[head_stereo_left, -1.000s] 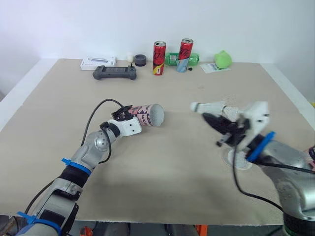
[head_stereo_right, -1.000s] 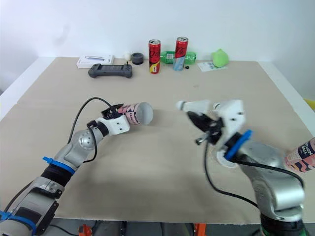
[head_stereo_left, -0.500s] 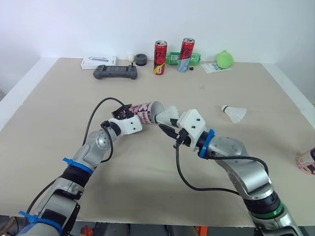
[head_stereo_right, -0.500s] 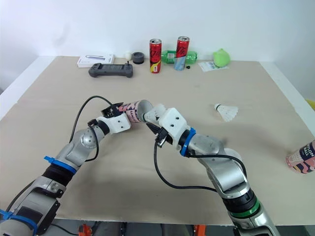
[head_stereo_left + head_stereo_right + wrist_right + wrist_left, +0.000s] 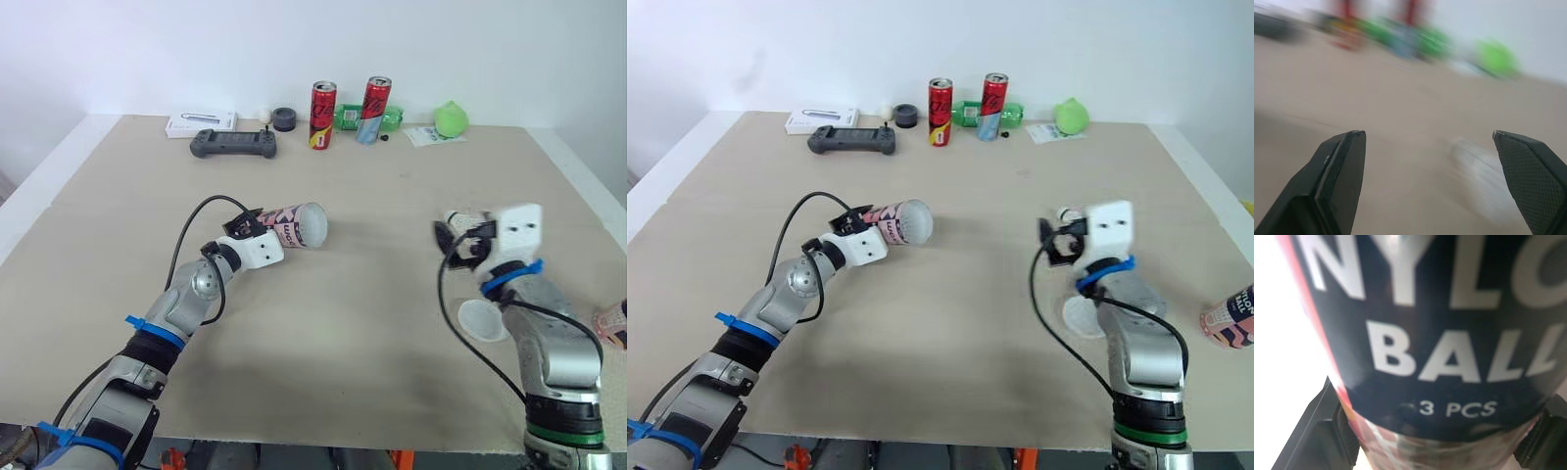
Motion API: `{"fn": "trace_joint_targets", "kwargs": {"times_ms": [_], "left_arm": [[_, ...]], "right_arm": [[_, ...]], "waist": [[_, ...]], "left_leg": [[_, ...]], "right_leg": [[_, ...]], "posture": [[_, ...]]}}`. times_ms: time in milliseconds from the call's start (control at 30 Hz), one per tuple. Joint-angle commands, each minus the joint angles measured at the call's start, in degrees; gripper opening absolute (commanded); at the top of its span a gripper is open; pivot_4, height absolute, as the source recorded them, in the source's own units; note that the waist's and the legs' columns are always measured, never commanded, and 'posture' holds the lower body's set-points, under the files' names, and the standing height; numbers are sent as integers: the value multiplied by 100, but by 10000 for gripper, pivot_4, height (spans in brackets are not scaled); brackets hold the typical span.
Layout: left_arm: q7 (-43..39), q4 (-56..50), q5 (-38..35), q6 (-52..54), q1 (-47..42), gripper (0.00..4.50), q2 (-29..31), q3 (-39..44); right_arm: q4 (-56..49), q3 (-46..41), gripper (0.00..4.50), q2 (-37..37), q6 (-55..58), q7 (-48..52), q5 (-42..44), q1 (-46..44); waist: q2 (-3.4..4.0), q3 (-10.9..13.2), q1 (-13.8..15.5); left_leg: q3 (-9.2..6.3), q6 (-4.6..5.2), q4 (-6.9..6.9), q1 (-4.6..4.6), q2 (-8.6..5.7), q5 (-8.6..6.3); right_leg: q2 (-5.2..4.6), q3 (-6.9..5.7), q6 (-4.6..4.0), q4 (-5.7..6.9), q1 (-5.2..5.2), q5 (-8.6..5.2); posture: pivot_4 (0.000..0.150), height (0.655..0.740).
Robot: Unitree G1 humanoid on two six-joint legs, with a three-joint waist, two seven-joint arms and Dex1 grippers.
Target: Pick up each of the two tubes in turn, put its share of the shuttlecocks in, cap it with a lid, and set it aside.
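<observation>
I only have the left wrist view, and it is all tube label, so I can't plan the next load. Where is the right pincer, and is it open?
Observer: The right pincer is open. It is over the right part of the table, well apart from the tube.
Operator: Is there a shuttlecock near it?
Observer: Yes. A white shuttlecock lies on the table right by that pincer, and it is not gripped.
Operator: And a lid?
Observer: A clear lid lies flat on the table, nearer the robot than the right pincer.
</observation>
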Motion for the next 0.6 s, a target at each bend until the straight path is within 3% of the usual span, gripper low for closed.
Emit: {"fn": "trace_joint_targets", "kwargs": {"times_ms": [33,367,467,600], "left_arm": [[-13,-122,-68,-94,-51,32497,4,54],[-41,-241,-71,-57,8,32497,25,108],[-32,-317,-76,-17,51,32497,27,133],[-33,-411,-77,20,116,32497,31,152]], "right_arm": [[441,-204,44505,33,-220,-323,-132,-346],[2867,95,44505,382,-1054,-308,-237,-1584],[3288,127,37604,413,-1353,-347,-299,-1769],[3518,163,17834,396,-1571,-331,-347,-1838]], "waist": [[1,-1,-10],[3,0,-90],[4,0,-98],[4,0,-100]], "left_leg": [[1,0,-1,1,1,0],[3,1,-2,-2,-2,1],[2,1,-2,-4,-4,1],[2,1,-4,-4,-5,1]], "right_leg": [[0,0,0,0,0,0],[-1,6,1,-1,4,2],[-2,6,0,-1,3,2],[-3,7,0,-2,3,2]], "posture": [[1500,7400],[1500,7400],[1500,7400],[1500,7400]]}}
